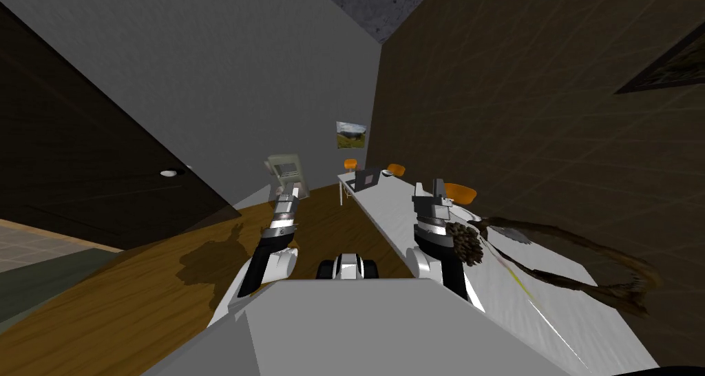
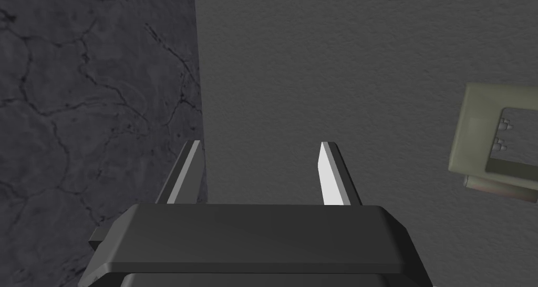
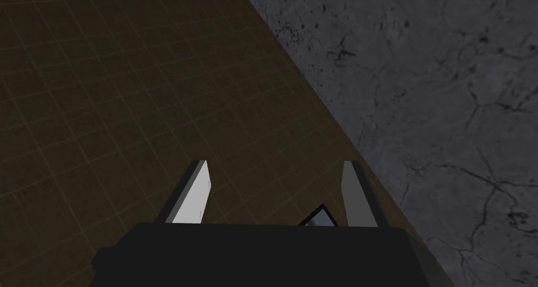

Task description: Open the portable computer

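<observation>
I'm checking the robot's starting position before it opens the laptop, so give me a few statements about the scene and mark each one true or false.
1. The left gripper and the right gripper are both open and empty. True.
2. The laptop is held in the left gripper. False: it sits on the white table, toward its far end.
3. The right gripper is touching the laptop. False: the laptop is well ahead of both grippers.
4. Orange chairs stand by the table. True.
</observation>
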